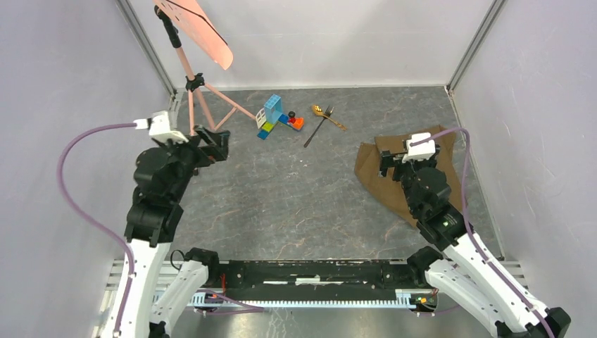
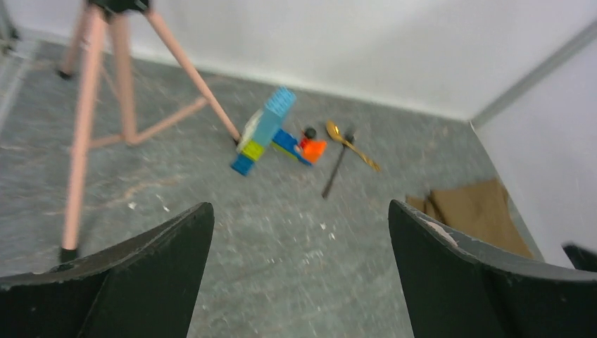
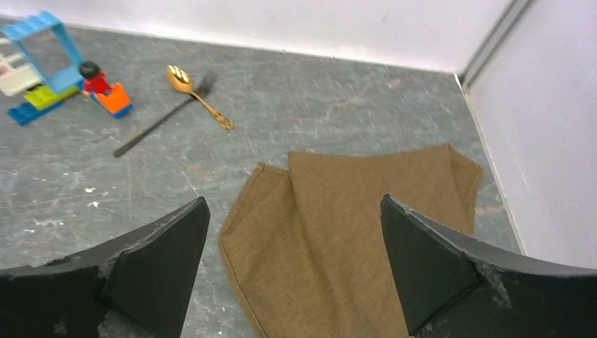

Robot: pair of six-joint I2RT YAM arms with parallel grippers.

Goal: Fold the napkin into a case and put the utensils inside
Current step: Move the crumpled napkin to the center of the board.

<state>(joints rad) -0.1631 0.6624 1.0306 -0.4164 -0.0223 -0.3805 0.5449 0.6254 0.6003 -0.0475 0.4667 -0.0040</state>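
Under the right gripper [image 3: 292, 211], fingers spread wide, lies the brown napkin [image 3: 366, 232]. The gold spoon [image 3: 184, 83] and dark fork [image 3: 162, 120] lie crossed at the back. The left gripper [image 2: 301, 211], spread too, is farther.

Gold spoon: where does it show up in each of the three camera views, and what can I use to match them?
Top external: the spoon lies at the far middle of the table, crossing the fork near its head.
Left wrist: upper middle, slightly right of centre.
Right wrist: upper left.
Shared landmark: the toy blocks, just left of it in every view.
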